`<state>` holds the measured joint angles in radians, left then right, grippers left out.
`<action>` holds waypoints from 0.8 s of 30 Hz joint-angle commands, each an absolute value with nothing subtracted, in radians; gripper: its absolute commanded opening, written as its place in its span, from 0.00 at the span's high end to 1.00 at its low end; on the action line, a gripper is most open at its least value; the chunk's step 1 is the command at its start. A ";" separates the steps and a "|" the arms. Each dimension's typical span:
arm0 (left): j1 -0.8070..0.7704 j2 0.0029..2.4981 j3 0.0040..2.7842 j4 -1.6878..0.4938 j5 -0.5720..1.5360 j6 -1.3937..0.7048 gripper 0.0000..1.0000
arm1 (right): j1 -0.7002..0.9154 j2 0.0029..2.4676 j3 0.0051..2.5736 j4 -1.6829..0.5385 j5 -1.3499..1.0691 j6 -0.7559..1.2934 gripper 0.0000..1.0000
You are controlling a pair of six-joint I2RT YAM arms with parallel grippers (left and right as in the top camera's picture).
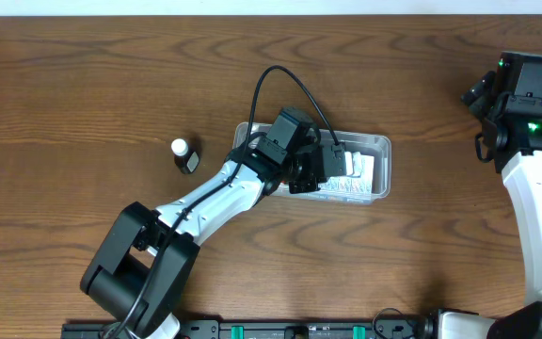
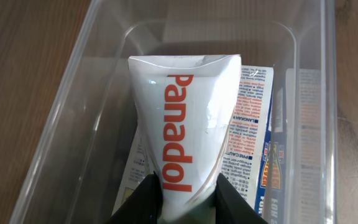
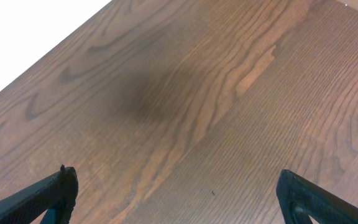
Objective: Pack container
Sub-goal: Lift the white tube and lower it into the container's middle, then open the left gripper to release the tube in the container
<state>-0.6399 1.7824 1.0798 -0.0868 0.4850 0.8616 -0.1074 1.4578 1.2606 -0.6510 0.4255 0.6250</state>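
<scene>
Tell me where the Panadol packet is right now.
Centre of the left wrist view: the Panadol packet is pinched between the left fingers, held over the container, above the printed packets lying in it.

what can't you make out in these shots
Overhead: the left arm hides its grip and much of the container.
Left wrist: the Panadol packet, pinched in the left gripper, covers the packets beneath; their print is too small.
Overhead: any label on the small bottle is too small.
Right wrist: the bottom edge cuts off the right gripper beyond its fingertips.
</scene>
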 commanded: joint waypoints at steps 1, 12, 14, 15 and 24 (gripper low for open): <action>-0.641 1.797 1.084 -0.101 0.477 0.867 0.74 | -0.112 1.459 1.262 -0.651 0.436 0.639 0.01; -0.641 1.811 1.084 -0.108 0.477 0.868 0.74 | -0.112 1.459 1.262 -0.651 0.436 0.639 0.01; -0.641 1.811 1.084 -0.107 0.477 0.868 0.74 | -0.112 1.459 1.262 -0.651 0.436 0.639 0.01; -0.641 1.811 1.084 -0.107 0.477 0.868 0.74 | -0.112 1.459 1.262 -0.651 0.436 0.639 0.01; -0.641 1.811 1.084 -0.109 0.489 0.889 0.73 | -0.112 1.459 1.262 -0.651 0.436 0.639 0.01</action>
